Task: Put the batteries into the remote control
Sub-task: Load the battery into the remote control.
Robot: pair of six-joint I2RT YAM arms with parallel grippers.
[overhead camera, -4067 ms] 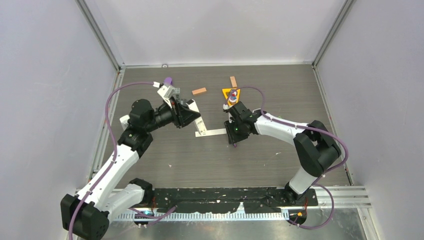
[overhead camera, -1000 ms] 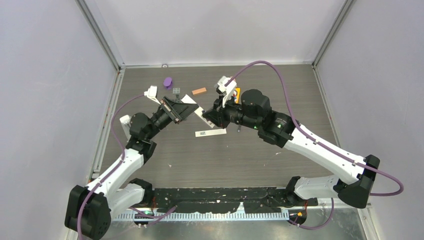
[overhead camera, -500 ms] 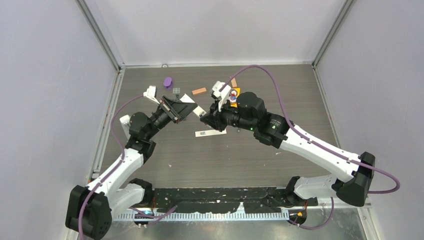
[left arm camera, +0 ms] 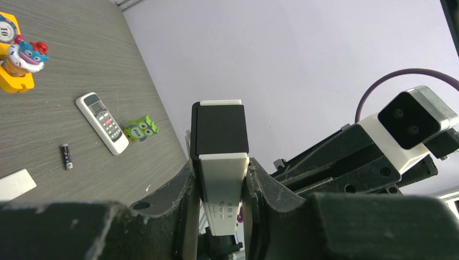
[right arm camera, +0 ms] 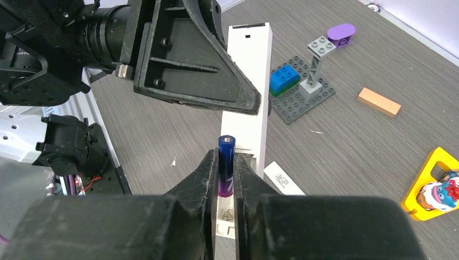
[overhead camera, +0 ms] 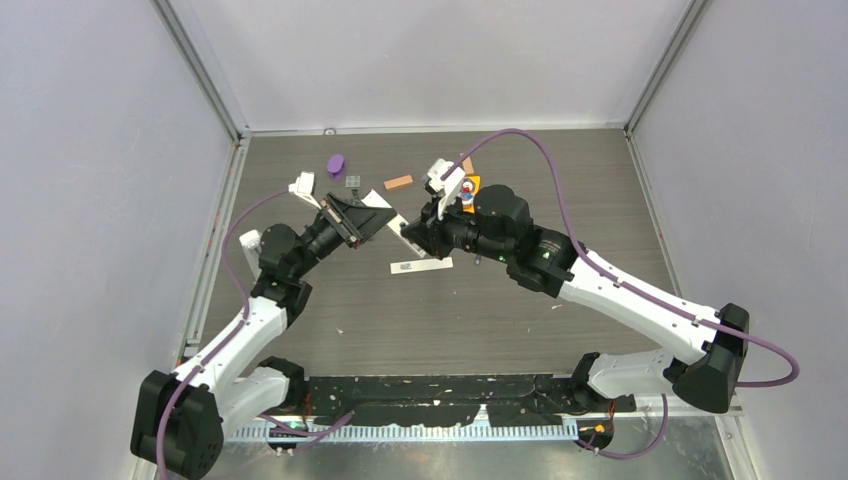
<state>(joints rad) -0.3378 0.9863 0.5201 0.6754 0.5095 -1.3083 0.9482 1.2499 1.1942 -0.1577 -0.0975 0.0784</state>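
Note:
My left gripper [overhead camera: 372, 222] is shut on a white remote [left arm camera: 219, 162] and holds it tilted above the table. The remote's back faces the right wrist view [right arm camera: 246, 92], with its battery bay open. My right gripper [overhead camera: 414, 233] is shut on a blue-purple battery [right arm camera: 226, 165], upright between the fingers, right over the bay's spring end. The loose white battery cover [overhead camera: 420, 265] lies on the table below. One dark battery [left arm camera: 66, 156] lies on the table. The other batteries are out of view.
A second white remote [left arm camera: 102, 122] and a green owl toy [left arm camera: 140, 130] lie beyond the right arm. A yellow toy stand [overhead camera: 463, 190], an orange block [overhead camera: 398, 182], a grey brick plate [right arm camera: 300, 95] and a purple piece [overhead camera: 336, 163] sit at the back.
The right arm has risen from the table near the yellow toy and brought the battery up to the held remote. Over the last second it edged left, closer to the left gripper.

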